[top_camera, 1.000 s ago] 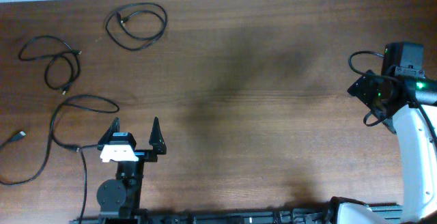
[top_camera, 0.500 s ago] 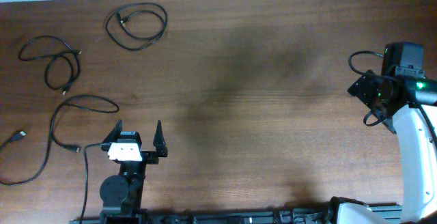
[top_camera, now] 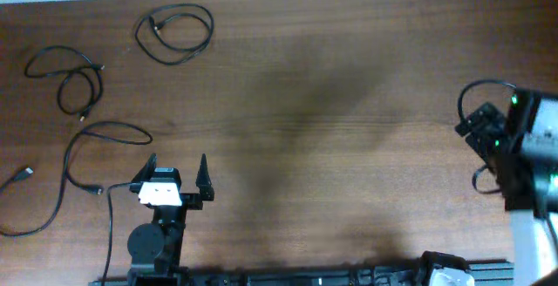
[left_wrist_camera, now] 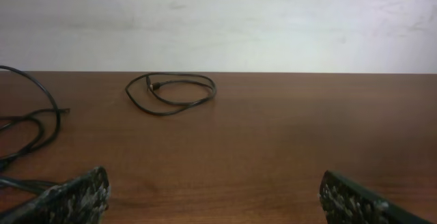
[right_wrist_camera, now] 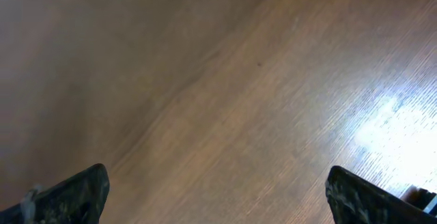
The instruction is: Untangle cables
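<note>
Three thin black cables lie apart on the brown table's left side. A looped cable [top_camera: 174, 31] lies at the back and shows in the left wrist view [left_wrist_camera: 171, 91]. A second cable [top_camera: 65, 75] lies at the far left. A long third cable [top_camera: 83, 160] curls by the left edge, next to my left gripper [top_camera: 177, 171]. The left gripper is open and empty, low near the front edge; it shows in its own view [left_wrist_camera: 215, 197]. My right gripper [right_wrist_camera: 218, 190] is open and empty over bare wood. In the overhead view its arm [top_camera: 523, 146] is at the far right, fingers hidden.
The wooden table [top_camera: 331, 129] ends at a white wall along the back. The thick black wires on the right arm [top_camera: 475, 112] belong to the robot. A black rail runs along the front edge [top_camera: 305, 277].
The right arm has shifted to the right and towards the front, and looks blurred. The left gripper moved slightly back toward the front edge earlier and now holds still. The cables have not moved.
</note>
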